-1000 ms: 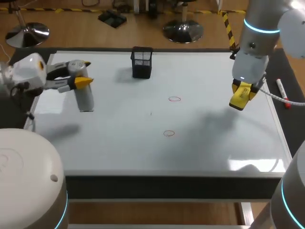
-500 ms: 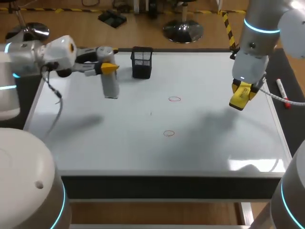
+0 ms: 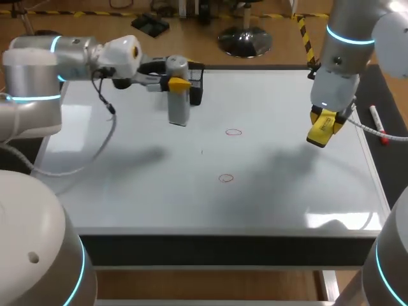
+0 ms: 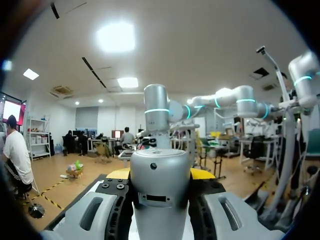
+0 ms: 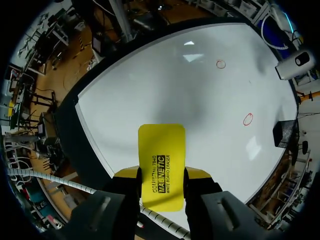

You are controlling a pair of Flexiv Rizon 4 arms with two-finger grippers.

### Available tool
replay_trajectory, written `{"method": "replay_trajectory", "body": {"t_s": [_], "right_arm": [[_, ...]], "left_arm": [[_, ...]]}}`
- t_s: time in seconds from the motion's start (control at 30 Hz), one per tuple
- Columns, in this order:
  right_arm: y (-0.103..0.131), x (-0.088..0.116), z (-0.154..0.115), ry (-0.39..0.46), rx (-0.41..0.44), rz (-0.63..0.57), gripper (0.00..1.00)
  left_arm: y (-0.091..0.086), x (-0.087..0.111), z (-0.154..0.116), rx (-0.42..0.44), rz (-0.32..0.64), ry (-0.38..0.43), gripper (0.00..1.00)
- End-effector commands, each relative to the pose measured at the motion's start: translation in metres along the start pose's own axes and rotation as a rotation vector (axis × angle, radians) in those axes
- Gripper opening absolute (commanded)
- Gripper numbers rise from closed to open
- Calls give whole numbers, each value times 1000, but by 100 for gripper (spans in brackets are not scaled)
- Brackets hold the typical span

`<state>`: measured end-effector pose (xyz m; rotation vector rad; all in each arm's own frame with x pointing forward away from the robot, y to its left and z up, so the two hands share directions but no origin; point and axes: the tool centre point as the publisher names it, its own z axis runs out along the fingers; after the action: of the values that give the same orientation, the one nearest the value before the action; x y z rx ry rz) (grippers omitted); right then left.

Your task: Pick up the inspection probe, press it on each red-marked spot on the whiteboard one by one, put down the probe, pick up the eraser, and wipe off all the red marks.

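Left pincer (image 3: pixel 173 83) bringing probe toward the marks

Left pincer is clamping the grey probe (image 3: pixel 179 107) upright, holding it over the whiteboard (image 3: pixel 127 185) just in front of the black mesh basket (image 3: pixel 197 88). Over the last second it is sweeping in from the board's left edge, closing on the 2 circles: far red mark (image 3: pixel 233 132) and near red mark (image 3: pixel 225 178). Neither looks pressed yet. Right pincer (image 3: pixel 322 127) is gripping the yellow eraser (image 5: pixel 161 160) over the right side, not shifting. Pressing is likely coming next.
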<state>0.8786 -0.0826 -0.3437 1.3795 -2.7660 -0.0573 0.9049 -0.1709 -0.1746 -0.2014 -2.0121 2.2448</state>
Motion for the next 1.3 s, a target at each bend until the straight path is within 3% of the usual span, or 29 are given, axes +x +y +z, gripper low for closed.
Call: {"method": "replay_trajectory", "body": {"t_s": [0.03, 0.6, 1.03, 1.3], "right_arm": [[-1, 0, 0, 2, 1, -2, 0], [-1, 0, 0, 2, 1, -2, 0], [-1, 0, 0, 2, 1, -2, 0], [-1, 0, 0, 2, 1, -2, 0]], "left_arm": [[8, -8, 18, -1, -12, 158, 0], [37, -27, 71, 16, -28, 211, 0], [64, -46, 99, 8, -8, 93, 0], [75, -53, 109, 8, -24, 98, 0]]}}
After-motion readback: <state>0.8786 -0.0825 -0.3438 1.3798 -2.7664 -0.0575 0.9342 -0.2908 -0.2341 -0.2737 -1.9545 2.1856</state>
